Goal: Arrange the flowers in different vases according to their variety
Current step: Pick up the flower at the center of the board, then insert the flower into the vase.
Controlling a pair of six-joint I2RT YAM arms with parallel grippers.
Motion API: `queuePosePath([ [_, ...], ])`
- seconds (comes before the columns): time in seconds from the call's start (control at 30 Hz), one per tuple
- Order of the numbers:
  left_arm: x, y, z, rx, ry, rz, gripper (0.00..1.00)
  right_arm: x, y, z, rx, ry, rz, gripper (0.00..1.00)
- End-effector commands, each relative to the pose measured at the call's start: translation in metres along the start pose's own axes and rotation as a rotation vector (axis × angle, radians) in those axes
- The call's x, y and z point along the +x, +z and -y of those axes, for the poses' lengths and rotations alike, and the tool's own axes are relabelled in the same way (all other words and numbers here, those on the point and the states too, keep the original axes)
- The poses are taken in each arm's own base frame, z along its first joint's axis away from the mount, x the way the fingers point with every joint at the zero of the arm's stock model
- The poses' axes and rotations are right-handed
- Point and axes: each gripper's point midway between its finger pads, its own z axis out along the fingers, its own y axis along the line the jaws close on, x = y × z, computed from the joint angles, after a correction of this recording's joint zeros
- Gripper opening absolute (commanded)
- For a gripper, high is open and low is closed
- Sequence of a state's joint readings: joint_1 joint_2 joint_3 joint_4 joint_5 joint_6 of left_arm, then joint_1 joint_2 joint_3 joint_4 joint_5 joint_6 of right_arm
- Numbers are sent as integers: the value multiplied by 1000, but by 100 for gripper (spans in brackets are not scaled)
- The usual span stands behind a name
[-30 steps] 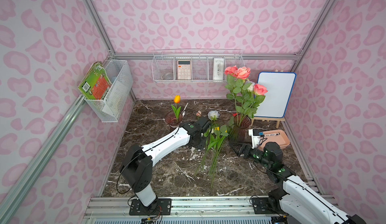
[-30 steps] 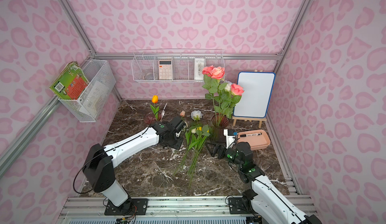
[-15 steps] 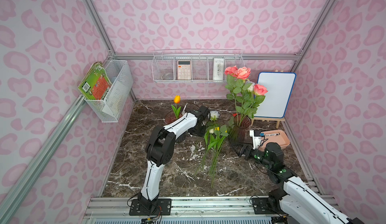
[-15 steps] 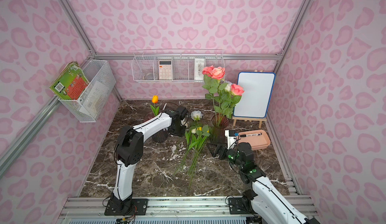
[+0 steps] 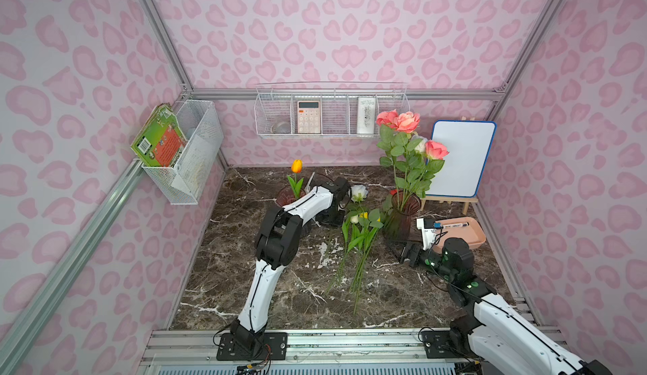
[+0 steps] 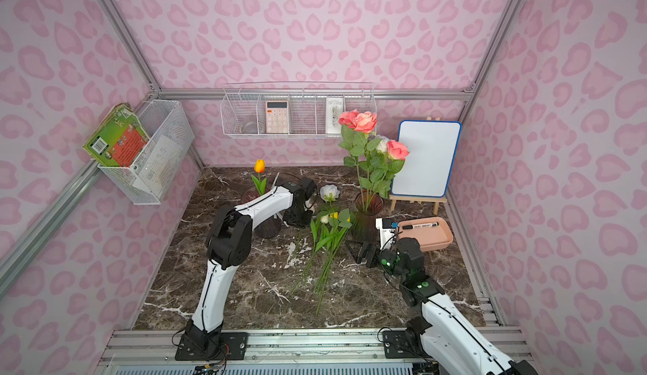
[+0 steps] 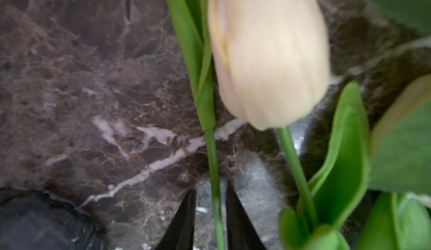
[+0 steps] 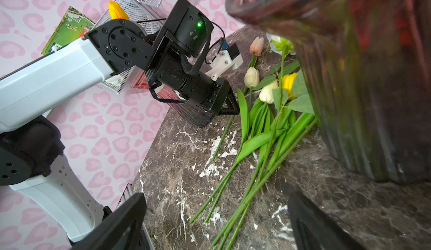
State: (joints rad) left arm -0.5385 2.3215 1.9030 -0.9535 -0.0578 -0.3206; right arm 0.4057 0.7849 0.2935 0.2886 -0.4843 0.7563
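At your far left, the left vase (image 5: 283, 199) holds one orange tulip (image 5: 297, 166), upright. Your left gripper (image 7: 210, 188) reaches past it, low over the table (image 5: 217, 268). Its jaws stand close either side of a tulip stem (image 7: 217, 209), with a sliver of gap on each side and a cream tulip (image 7: 268, 57) just beside. The loose flowers (image 5: 360, 233) lie in the middle between the vases, heads far, a white rose (image 5: 359, 192) among them. The right vase (image 5: 399, 224) holds the pink roses (image 5: 399, 123). Your right gripper (image 8: 217, 196) sits just near of that vase, jaws spread wide, gripping nothing
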Motion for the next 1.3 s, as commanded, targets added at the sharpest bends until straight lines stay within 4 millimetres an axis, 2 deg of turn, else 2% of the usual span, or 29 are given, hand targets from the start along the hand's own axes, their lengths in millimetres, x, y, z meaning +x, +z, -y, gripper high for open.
queuePosePath([
  [0.0, 8, 10, -7, -39, 26, -48, 21, -4, 0, -5, -19, 11, 2, 96],
  [0.23, 9, -5, -13, -62, 29, -26, 0, -4, 0, -6, -20, 17, 0, 96],
  [0.53, 22, -51, -19, -20, -24, 74, 0, -8, -2, -8, -20, 2, 18, 99],
  [0.73, 30, -101, -9, 71, -36, 177, 0, -11, -5, -10, -26, -23, 42, 99],
  [0.93, 25, -169, -3, 153, -29, 343, 0, -12, -4, -12, -34, -23, 46, 99],
  [1.17, 17, -259, 9, 309, 41, 675, 0, -10, -4, -11, -37, -30, 44, 99],
  [1.27, 16, -286, -4, 285, 44, 838, 0, -10, -3, -12, -42, -30, 41, 99],
])
